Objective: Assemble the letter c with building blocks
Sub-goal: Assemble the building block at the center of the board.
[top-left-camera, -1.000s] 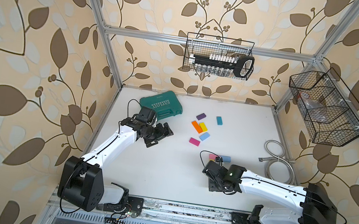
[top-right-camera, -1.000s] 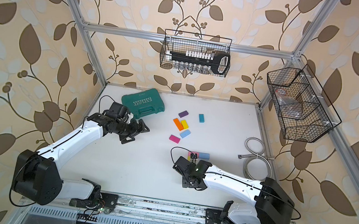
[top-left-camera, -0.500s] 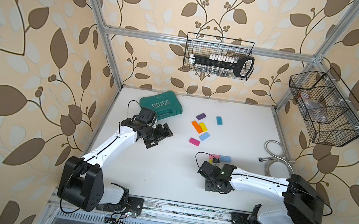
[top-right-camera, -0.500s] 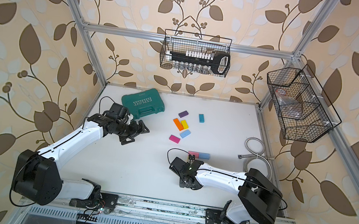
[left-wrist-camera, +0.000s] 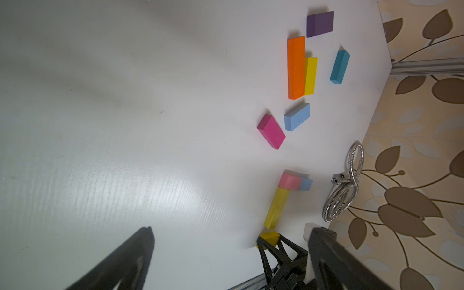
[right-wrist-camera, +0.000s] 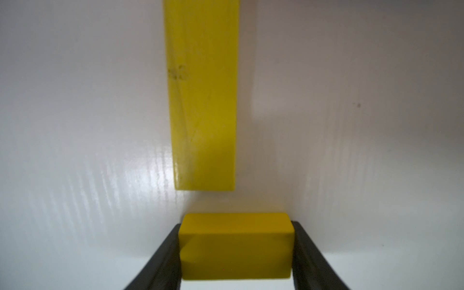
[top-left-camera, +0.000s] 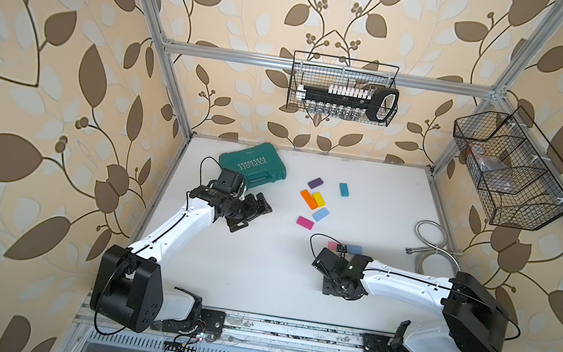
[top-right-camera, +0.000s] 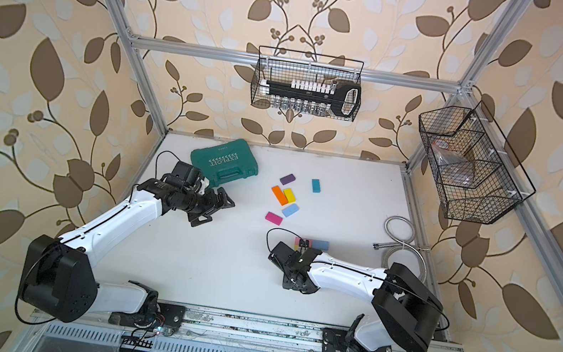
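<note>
Loose building blocks lie mid-table: purple (top-left-camera: 315, 183), teal (top-left-camera: 344, 189), orange (top-left-camera: 308, 199), yellow (top-left-camera: 319, 199), light blue (top-left-camera: 320, 214) and magenta (top-left-camera: 305, 222). Nearer the front, a pink block (left-wrist-camera: 290, 180) and a blue block (left-wrist-camera: 305, 183) sit end to end. A long yellow block (right-wrist-camera: 203, 100) runs from the pink one towards my right gripper (top-left-camera: 333, 289). That gripper is shut on a short yellow block (right-wrist-camera: 236, 246), just off the long block's near end, with a small gap between them. My left gripper (top-left-camera: 252, 216) hovers open and empty beside the green case.
A green plastic case (top-left-camera: 253, 167) lies at the back left, right behind my left wrist. A coiled metal hose (top-left-camera: 431, 243) rests by the right edge. Wire baskets hang on the back wall (top-left-camera: 342, 88) and the right wall (top-left-camera: 512, 172).
My right arm has swung and carried the short yellow block slightly left and away from the front edge. The left arm has not moved.
</note>
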You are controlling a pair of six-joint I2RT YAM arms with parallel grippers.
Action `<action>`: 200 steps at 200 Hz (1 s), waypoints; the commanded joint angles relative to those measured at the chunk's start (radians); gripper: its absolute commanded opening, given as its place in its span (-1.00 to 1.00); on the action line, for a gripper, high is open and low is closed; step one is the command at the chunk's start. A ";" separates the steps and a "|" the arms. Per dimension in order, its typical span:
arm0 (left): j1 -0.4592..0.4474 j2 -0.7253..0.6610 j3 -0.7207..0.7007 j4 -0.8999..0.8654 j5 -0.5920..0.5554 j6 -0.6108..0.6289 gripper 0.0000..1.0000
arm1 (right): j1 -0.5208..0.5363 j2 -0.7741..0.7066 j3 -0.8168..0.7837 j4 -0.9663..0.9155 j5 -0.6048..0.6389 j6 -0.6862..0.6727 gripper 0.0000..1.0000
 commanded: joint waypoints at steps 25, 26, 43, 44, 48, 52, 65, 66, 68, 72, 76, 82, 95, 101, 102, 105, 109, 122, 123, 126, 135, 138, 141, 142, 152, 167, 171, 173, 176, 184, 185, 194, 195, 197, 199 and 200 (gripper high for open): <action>0.005 -0.004 -0.004 0.010 -0.001 -0.009 0.98 | -0.015 0.025 -0.035 0.011 0.013 -0.008 -0.02; 0.005 -0.004 -0.004 0.011 -0.001 -0.009 0.98 | -0.015 0.025 -0.036 0.011 0.013 -0.009 -0.02; 0.004 -0.004 -0.004 0.011 -0.001 -0.010 0.98 | -0.019 0.025 -0.045 0.015 0.011 -0.006 -0.01; 0.004 -0.004 -0.004 0.011 -0.001 -0.009 0.98 | -0.020 0.025 -0.045 0.015 0.011 -0.004 -0.01; 0.004 -0.004 -0.003 0.011 0.000 -0.009 0.98 | -0.020 0.025 -0.047 0.016 0.013 -0.004 -0.01; 0.004 -0.004 -0.004 0.011 0.001 -0.010 0.98 | -0.020 0.025 -0.048 0.016 0.013 -0.004 -0.01; 0.004 -0.005 -0.004 0.011 0.000 -0.009 0.98 | -0.024 0.025 -0.053 0.019 0.011 -0.002 0.00; 0.004 -0.005 -0.004 0.011 0.000 -0.009 0.98 | -0.024 0.025 -0.054 0.018 0.010 -0.002 0.00; 0.004 -0.005 -0.004 0.012 -0.001 -0.008 0.98 | -0.024 0.023 -0.054 0.018 0.011 -0.002 0.00; 0.004 -0.005 -0.003 0.013 0.000 -0.010 0.98 | -0.023 0.023 -0.055 0.018 0.011 -0.001 0.00; 0.004 -0.004 -0.003 0.013 0.002 -0.010 0.98 | -0.025 0.023 -0.055 0.019 0.011 -0.001 0.00; 0.004 -0.004 -0.004 0.012 0.001 -0.010 0.97 | -0.024 0.023 -0.055 0.018 0.011 -0.003 0.00; 0.004 -0.004 -0.004 0.014 0.001 -0.010 0.98 | -0.026 0.023 -0.055 0.017 0.013 -0.003 0.02; 0.004 -0.005 -0.004 0.014 0.001 -0.010 0.98 | -0.027 0.023 -0.055 0.017 0.014 -0.003 0.02; 0.004 -0.005 -0.005 0.013 0.001 -0.010 0.98 | -0.028 0.023 -0.055 0.017 0.014 -0.002 0.03; 0.004 -0.005 -0.005 0.014 0.001 -0.009 0.98 | -0.028 0.025 -0.055 0.015 0.014 -0.002 0.03; 0.004 -0.005 -0.005 0.013 0.001 -0.009 0.98 | -0.030 0.025 -0.053 0.014 0.014 -0.002 0.04; 0.004 -0.005 -0.008 0.014 0.001 -0.009 0.98 | -0.032 0.024 -0.053 0.014 0.014 -0.004 0.09; 0.004 -0.005 -0.007 0.014 0.001 -0.009 0.98 | -0.033 0.025 -0.054 0.014 0.014 -0.003 0.09; 0.004 -0.005 -0.007 0.015 0.001 -0.009 0.98 | -0.032 0.024 -0.052 0.014 0.014 -0.004 0.11; 0.004 -0.005 -0.007 0.015 0.002 -0.010 0.98 | -0.032 0.023 -0.050 0.013 0.013 -0.003 0.15; 0.004 -0.005 -0.008 0.016 0.002 -0.009 0.98 | -0.032 0.023 -0.049 0.011 0.013 -0.003 0.18; 0.004 -0.005 -0.008 0.016 0.002 -0.009 0.98 | -0.032 0.022 -0.049 0.010 0.013 -0.003 0.20; 0.004 -0.005 -0.007 0.016 0.002 -0.008 0.98 | -0.032 0.022 -0.048 0.009 0.013 -0.005 0.21; 0.004 -0.005 -0.008 0.016 0.001 -0.008 0.98 | -0.033 0.015 -0.047 0.006 0.013 -0.006 0.31; 0.004 -0.004 -0.008 0.016 0.002 -0.008 0.98 | -0.032 -0.006 -0.046 -0.002 0.013 -0.008 0.46; 0.004 -0.004 -0.007 0.016 0.003 -0.009 0.98 | -0.032 -0.014 -0.046 -0.004 0.014 -0.009 0.49; 0.004 -0.004 -0.007 0.016 0.003 -0.009 0.98 | -0.032 -0.018 -0.044 -0.005 0.014 -0.010 0.51; 0.004 -0.004 -0.007 0.016 0.002 -0.009 0.98 | -0.032 -0.025 -0.044 -0.008 0.014 -0.010 0.52; 0.004 -0.004 -0.005 0.015 0.002 -0.008 0.98 | -0.032 -0.045 -0.042 -0.015 0.016 -0.012 0.56; 0.004 -0.004 -0.005 0.016 0.002 -0.008 0.98 | -0.031 -0.048 -0.042 -0.017 0.016 -0.012 0.57; 0.004 -0.004 -0.004 0.016 0.004 -0.009 0.98 | -0.031 -0.078 -0.039 -0.029 0.016 -0.014 0.62; 0.004 -0.004 -0.003 0.016 0.004 -0.009 0.98 | -0.031 -0.081 -0.037 -0.031 0.016 -0.015 0.63; 0.004 -0.002 -0.002 0.015 0.004 -0.008 0.98 | -0.030 -0.086 -0.036 -0.033 0.015 -0.015 0.64; 0.004 -0.002 -0.002 0.014 0.004 -0.008 0.98 | -0.032 -0.094 -0.035 -0.038 0.015 -0.015 0.65; 0.004 -0.002 -0.002 0.014 0.004 -0.008 0.98 | -0.031 -0.098 -0.036 -0.039 0.015 -0.015 0.65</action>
